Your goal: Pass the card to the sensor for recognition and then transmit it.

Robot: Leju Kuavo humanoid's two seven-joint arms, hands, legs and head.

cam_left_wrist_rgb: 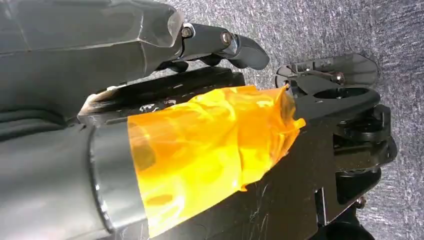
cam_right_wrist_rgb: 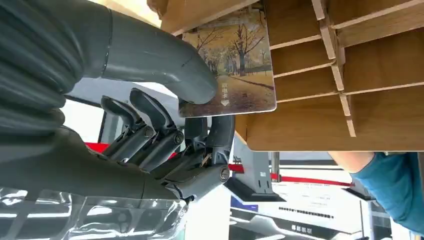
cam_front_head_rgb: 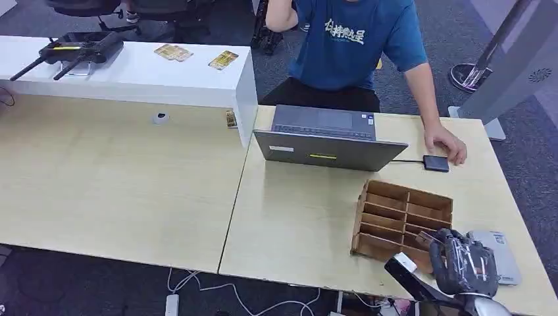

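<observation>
- The card (cam_right_wrist_rgb: 235, 60) sits partly inside a slot of the wooden card rack (cam_front_head_rgb: 403, 220), which stands on the surface (cam_front_head_rgb: 303, 217) at about four o'clock from the laptop (cam_front_head_rgb: 329, 148).
- The right robot hand (cam_right_wrist_rgb: 165, 130) is at the rack's near right corner; its thumb (cam_right_wrist_rgb: 170, 65) lies across the card's printed face and darker fingers reach up behind its free edge, so it appears to pinch the card while the far end is still seated between the dividers.
- The left robot hand (cam_left_wrist_rgb: 150, 60) hangs over grey carpet with its fingers open, holding nothing.
- The small black sensor (cam_front_head_rgb: 435, 163) lies at about twelve o'clock from the rack, just beside a person's hand (cam_front_head_rgb: 447, 143) resting on the surface.
- Handling, as I judge it: the card looks thin, light, stiff and glossy, so probably slippery under smooth fingers and liable to pivot if held at one corner.
- The best hold seems to be across the exposed short edge, thumb on the face and fingers on the back, drawing it straight out along the slot so it does not jam against the dividers.
</observation>
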